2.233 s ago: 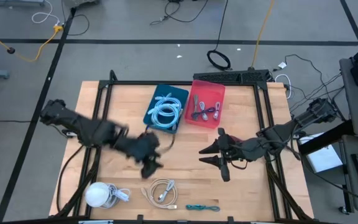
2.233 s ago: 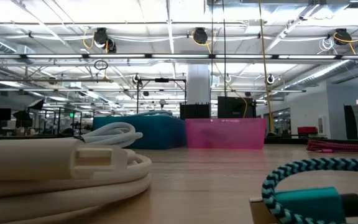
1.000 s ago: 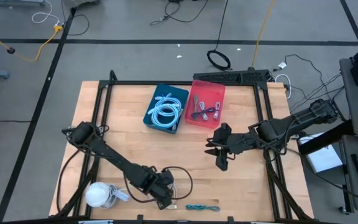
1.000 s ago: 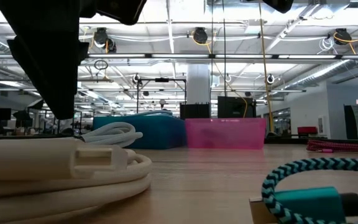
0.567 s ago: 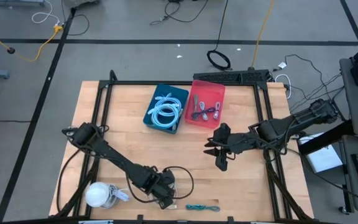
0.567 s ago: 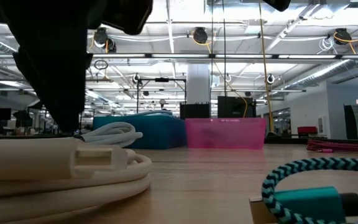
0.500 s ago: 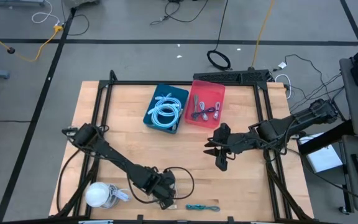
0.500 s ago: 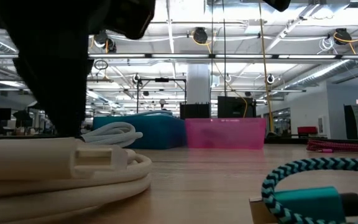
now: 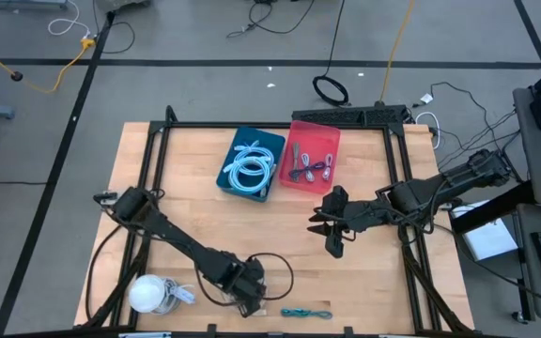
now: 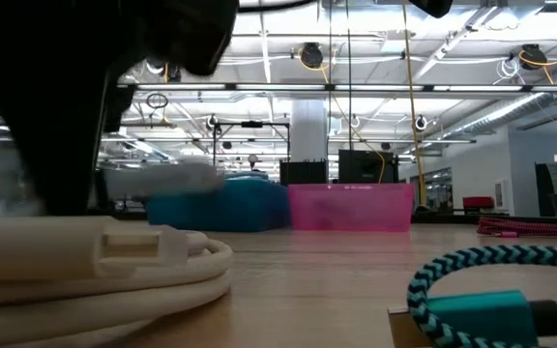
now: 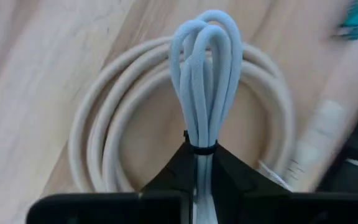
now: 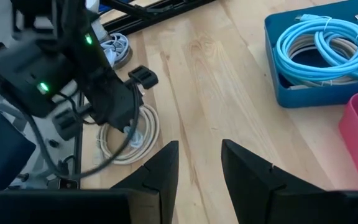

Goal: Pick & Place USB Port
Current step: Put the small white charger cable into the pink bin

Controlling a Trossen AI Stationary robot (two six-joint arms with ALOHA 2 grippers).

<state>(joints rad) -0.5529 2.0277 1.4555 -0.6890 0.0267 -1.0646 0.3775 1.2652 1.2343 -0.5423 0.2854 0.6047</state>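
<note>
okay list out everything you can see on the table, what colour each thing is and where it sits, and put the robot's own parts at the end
cream cable coil: one, cream, near edge of the table, under the left gripper
teal braided cable: one, teal, near edge, right of the coil
white round object: one, white, near left corner
blue bin: one, blue, far middle, holding light blue cables
pink bin: one, pink, beside the blue bin on its right, holding cables
wooden table: one, light wood
left gripper: one, dark, shut on a tied white cable bundle
right gripper: one, dark, open above mid table
</note>
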